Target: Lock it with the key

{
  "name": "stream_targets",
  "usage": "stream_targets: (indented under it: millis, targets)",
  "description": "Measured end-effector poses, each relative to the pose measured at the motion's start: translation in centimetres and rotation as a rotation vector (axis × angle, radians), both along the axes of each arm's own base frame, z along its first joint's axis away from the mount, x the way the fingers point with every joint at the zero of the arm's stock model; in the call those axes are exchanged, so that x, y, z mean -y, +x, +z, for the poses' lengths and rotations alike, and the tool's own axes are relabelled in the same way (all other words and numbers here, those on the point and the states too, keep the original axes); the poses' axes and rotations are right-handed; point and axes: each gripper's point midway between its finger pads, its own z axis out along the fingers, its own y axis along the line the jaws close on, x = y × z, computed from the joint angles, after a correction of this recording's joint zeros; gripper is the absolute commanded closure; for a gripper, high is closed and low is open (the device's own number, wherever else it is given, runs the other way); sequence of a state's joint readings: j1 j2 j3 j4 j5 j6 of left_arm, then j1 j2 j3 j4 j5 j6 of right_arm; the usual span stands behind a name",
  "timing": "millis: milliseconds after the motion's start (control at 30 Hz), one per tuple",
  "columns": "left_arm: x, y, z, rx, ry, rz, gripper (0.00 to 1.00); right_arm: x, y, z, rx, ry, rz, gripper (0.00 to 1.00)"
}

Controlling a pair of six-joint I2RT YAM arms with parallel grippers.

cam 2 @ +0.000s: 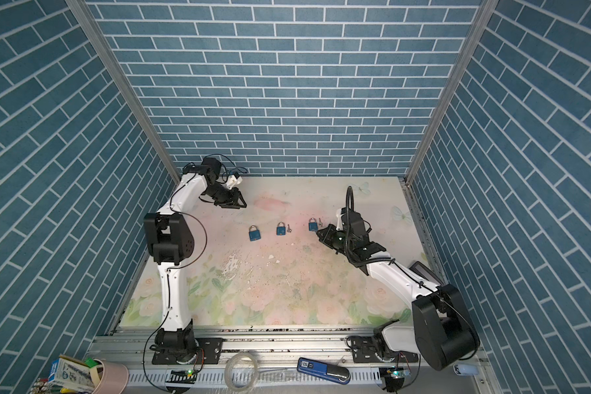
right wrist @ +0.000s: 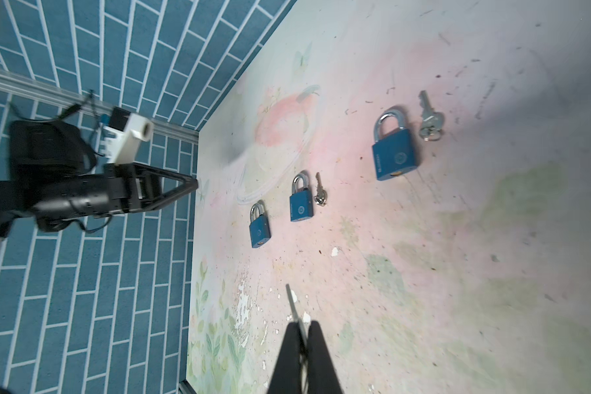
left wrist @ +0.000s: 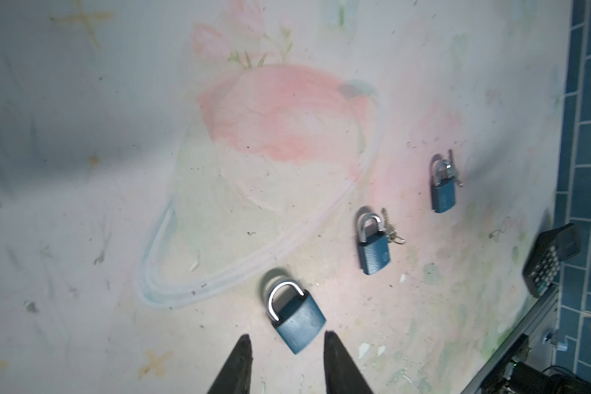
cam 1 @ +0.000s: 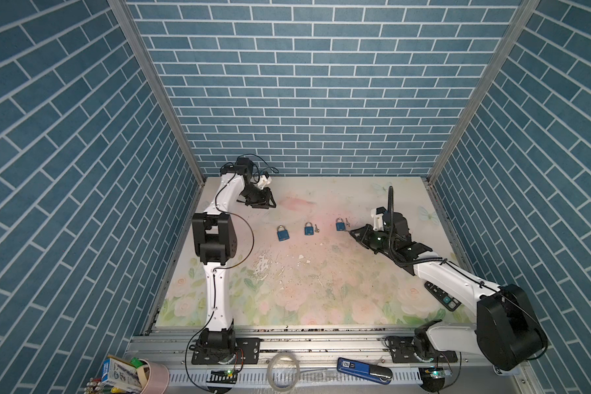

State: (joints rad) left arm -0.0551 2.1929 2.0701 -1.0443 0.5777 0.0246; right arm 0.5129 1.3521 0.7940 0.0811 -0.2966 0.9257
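Note:
Three blue padlocks lie in a row on the floral table in both top views: left (cam 1: 283, 234), middle (cam 1: 309, 229), right (cam 1: 339, 224). Loose keys rest beside the middle padlock (right wrist: 320, 198) and the right padlock (right wrist: 430, 119). My right gripper (right wrist: 301, 324) is shut on a key (right wrist: 291, 300) whose blade sticks out past the fingertips. It hovers just right of the right padlock (cam 2: 312, 225). My left gripper (left wrist: 286, 334) is raised at the back left (cam 1: 272, 203), jaws apart and holding nothing. In the left wrist view the left padlock (left wrist: 296, 320) shows below it.
A black calculator (cam 1: 442, 296) lies near the right arm at the table's front right. On the front rail are a pink cup of clutter (cam 1: 151, 377), a clear tape ring (cam 1: 283, 370) and a blue device (cam 1: 362, 370). Brick walls close in three sides.

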Motion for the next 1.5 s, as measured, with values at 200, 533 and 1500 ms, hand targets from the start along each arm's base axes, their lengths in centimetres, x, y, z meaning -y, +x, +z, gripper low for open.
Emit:
stream_targets:
  millis: [200,533,1500]
  targets:
    - [-0.2,-2.9,7.5,0.171,-0.113,0.151,0.58,-5.4,1.8,2.0,0.061,-0.065,0.012,1.0]
    - [-1.6,-9.1,13.5,0.32,-0.203,0.295,0.49,-12.6,5.4,4.7,0.192,-0.127,-0.014,1.0]
    - [-4.5,-20.3,14.3,0.407,-0.182,0.414,0.01,-23.1,7.4,-5.3,0.095,-0.041,-0.074,1.0]
